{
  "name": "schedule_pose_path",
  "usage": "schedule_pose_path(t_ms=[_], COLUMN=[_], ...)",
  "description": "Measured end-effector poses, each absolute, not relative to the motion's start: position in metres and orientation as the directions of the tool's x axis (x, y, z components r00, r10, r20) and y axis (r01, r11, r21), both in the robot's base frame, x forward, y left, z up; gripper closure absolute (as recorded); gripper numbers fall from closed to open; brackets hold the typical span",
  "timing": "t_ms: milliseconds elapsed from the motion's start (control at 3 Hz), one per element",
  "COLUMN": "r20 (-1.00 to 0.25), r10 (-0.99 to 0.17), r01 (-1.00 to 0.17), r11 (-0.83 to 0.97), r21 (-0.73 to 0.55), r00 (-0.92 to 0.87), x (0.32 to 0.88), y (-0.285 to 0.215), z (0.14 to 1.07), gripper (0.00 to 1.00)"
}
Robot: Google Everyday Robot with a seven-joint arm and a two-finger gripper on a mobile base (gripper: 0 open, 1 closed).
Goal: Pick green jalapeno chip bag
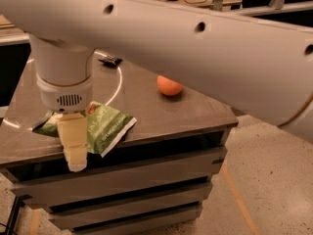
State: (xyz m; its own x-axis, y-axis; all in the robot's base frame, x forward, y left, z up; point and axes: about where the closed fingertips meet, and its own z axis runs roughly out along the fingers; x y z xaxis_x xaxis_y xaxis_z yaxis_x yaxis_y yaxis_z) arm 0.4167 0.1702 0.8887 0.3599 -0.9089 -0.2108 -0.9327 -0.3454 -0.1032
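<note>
The green jalapeno chip bag lies crinkled on the front left of the dark table, with white lettering and a small red-orange logo at its top edge. My gripper hangs from the white wrist directly over the bag's left half, and its cream tip reaches down past the table's front edge in this view. It hides the middle of the bag, and a green corner shows to its left. I cannot see whether it touches the bag. My white arm spans the whole top of the view.
An orange ball sits on the table to the right of the bag. A small dark object and a white ring lie farther back. The table's front edge is close under the bag. An orange floor line runs at the right.
</note>
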Motion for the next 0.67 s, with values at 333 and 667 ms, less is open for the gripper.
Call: schedule_pose_path(t_ms=[333,667], r20=[-0.184,-0.162], r10=[-0.917,-0.923], r01=[-0.935,-0.937], r11=[-0.344,-0.336], r21=[-0.091,-0.097], r00=[0.355,0.348], x=[0.416,0.424], y=[0.179,0.183], z=[0.865,0.852], gripper=[0.00,0.00])
